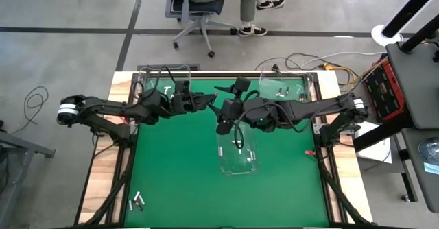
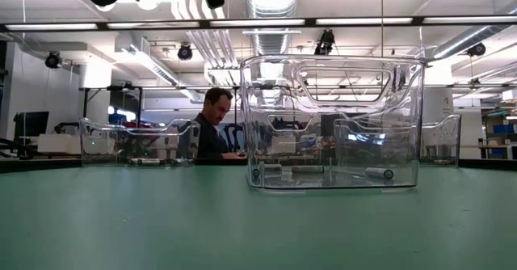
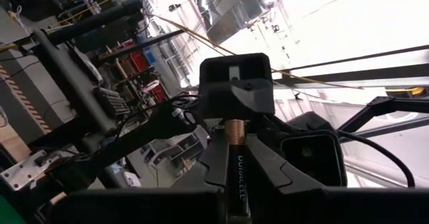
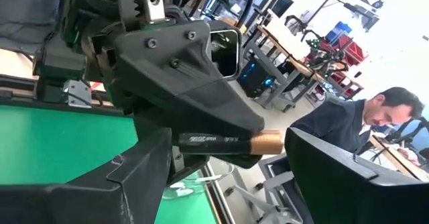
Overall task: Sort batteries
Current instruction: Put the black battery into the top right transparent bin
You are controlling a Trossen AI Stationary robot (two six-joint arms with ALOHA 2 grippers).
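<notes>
My two grippers meet in the air over the far middle of the green table [image 1: 178, 181]. My left gripper [image 1: 210, 101] is shut on a black battery with a copper end [image 3: 237, 158]. My right gripper [image 1: 226, 104] is open, one finger [image 4: 144, 170] by the battery's black end and the other finger [image 4: 335, 177] just past its copper end [image 4: 268, 141]. Below them a clear bin [image 1: 240, 150] holds a few batteries [image 2: 378, 173]. More batteries [image 1: 137, 201] lie loose at the near left corner. My left gripper pinches the battery's black body [image 4: 208, 141] between its two fingers, which lie roughly along it, coming level from the table's left. The copper end sticks out past the fingers, and the battery is lifted clear of the table. My right gripper's fingers stand at the battery's two ends; whether they touch it I cannot tell.
Two more clear bins stand along the far edge, one at the far left [image 1: 163, 85] and one at the far right [image 1: 282, 86] with small batteries in it. A person [image 2: 214, 124] sits beyond the far edge. Cables and a red crate [image 1: 381, 92] lie off the table's right.
</notes>
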